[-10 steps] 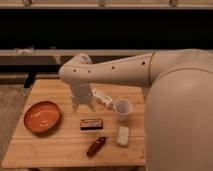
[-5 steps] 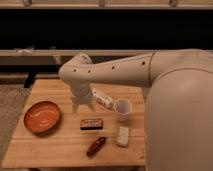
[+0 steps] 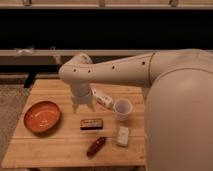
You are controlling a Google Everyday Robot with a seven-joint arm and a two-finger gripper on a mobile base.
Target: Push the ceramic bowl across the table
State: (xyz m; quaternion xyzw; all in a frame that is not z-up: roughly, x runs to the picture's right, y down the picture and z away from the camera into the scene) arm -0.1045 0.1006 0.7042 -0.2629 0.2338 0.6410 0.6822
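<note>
Low and round, the glossy orange ceramic bowl rests on the planked wooden table. Just right of the bowl hangs the smooth white end effector; it is partly open and empty.

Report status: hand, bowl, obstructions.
Hand over the table, just right of the ceramic bowl, no contact. Bowl upright near left edge. Nothing between them.

Likely a robot test room: a low wooden table before dark wall rails, the gripper hanging over the table's middle.
</note>
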